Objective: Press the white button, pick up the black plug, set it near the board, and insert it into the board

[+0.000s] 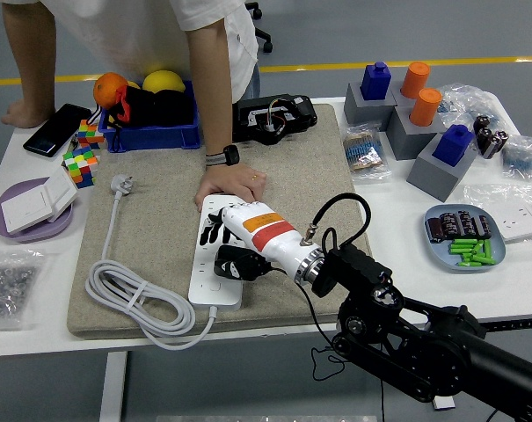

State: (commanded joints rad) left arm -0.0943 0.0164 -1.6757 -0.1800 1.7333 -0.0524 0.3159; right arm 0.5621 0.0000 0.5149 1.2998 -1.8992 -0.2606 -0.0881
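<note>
On the desk (406, 229) a tan mat (160, 220) carries the long white board (214, 255), pinned at its far end by a person's hand (230, 185). Robot's right hand (230, 249) sits over the board, fingers off the black plug (233, 263), which sits on the board: insertion step, I judge. Next: draw the hand away.
</note>
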